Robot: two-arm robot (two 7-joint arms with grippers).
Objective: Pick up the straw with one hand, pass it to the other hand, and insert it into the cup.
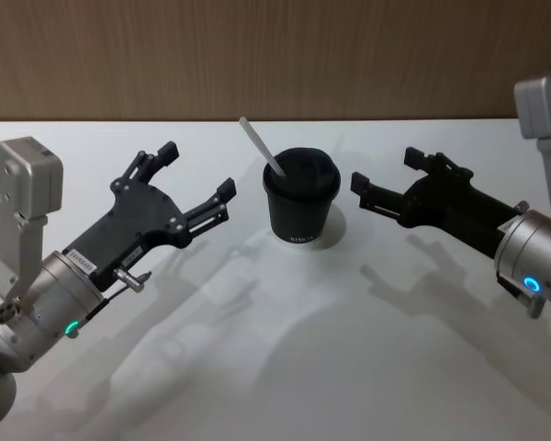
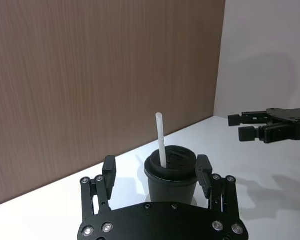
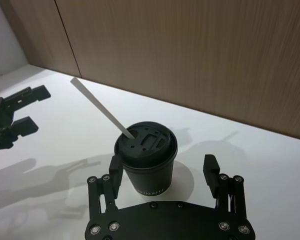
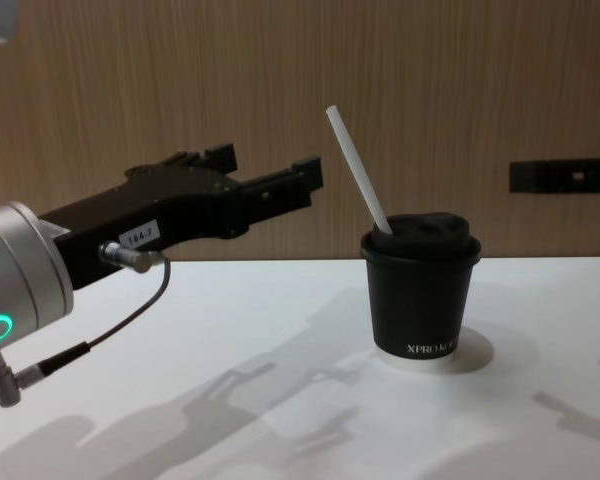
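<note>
Left gripper (image 1: 198, 181): jaws wide, holding nothing, hovering above the table (image 1: 285, 349) left of the cup (image 1: 300, 207). Cup: upright at centre, lidded. Straw (image 1: 262, 146): inserted through the lid, leaning left. Right gripper (image 1: 383, 181): jaws wide, holding nothing, right of the cup.

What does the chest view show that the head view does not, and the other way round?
Chest view alone: the lettering on the cup readable from the side, and the number label on the left gripper. Head view alone: the top of the cup's lid, and the right gripper together with its silver wrist. Both: the straw standing tilted in the lid, both grippers open and apart from the cup.
</note>
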